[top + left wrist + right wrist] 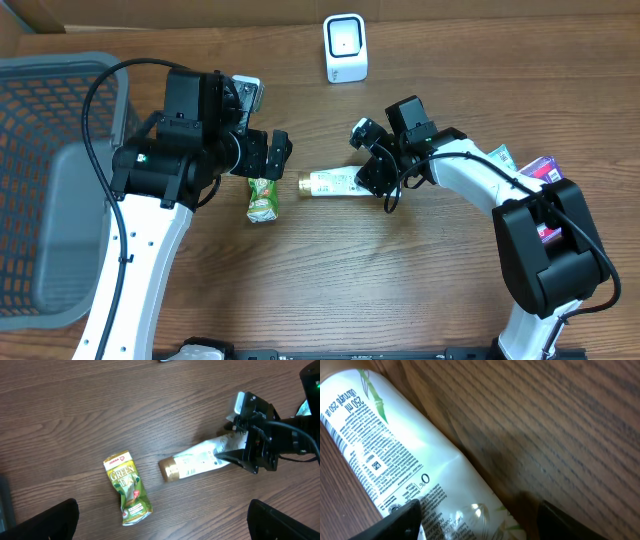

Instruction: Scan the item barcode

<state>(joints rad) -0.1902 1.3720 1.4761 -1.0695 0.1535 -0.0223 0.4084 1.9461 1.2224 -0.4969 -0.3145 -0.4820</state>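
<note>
A white tube with a gold cap (335,183) lies on the wooden table, cap pointing left. My right gripper (372,178) is at its flat end, open, one finger on each side of the tube (410,455). The left finger (395,520) overlaps the printed side and the right finger (570,520) stands off it. The left wrist view shows the same tube (200,460) and right gripper (240,455). My left gripper (278,155) hovers wide open over a green packet (262,199), nothing between its fingers (45,520).
A white scanner (345,48) stands at the back centre. A grey basket (50,150) fills the left side. A green-white packet (505,155) and a purple item (540,168) lie by the right arm. The green packet (129,489) lies left of the tube's cap.
</note>
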